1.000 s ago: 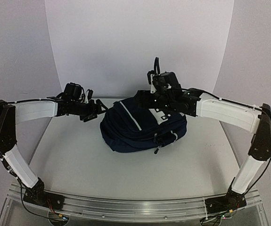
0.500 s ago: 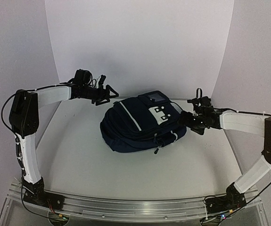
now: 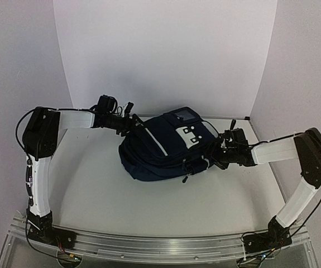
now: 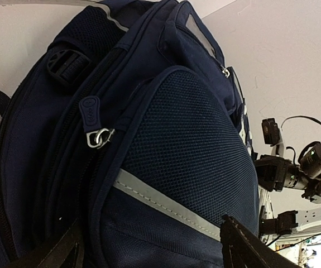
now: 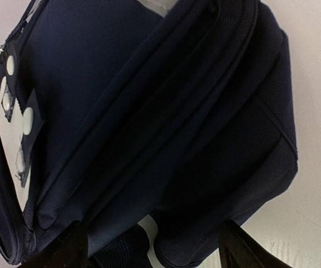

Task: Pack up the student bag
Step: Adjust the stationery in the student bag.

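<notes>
Fingers [image 4: 60,252] of the left gripper [image 3: 131,124] stand wide apart, holding nothing, with the mesh front pocket [image 4: 188,145] of the student bag [image 3: 166,152] bulging just ahead of them. In the left wrist view a grey reflective stripe [image 4: 166,204] runs across that pocket, and a metal zipper pull [image 4: 96,137] hangs beside it on a shut zip, with a black buckle [image 4: 68,61] higher up.

On the opposite side, the right gripper [image 3: 217,156] is also open and empty. Its fingers [image 5: 68,248] are spread at the bag's other flank, so close that navy fabric fills nearly the whole right wrist view. Whether either gripper actually touches the fabric cannot be told.

Seen from above, the bag lies on the white table [image 3: 93,184] between the two arms, toward the far side. Its front pocket faces up and shows the white patch [image 3: 191,134]. Both arms reach inward from their bases on the metal rail [image 3: 160,245] at the near edge, each arm bent high at its elbow.
</notes>
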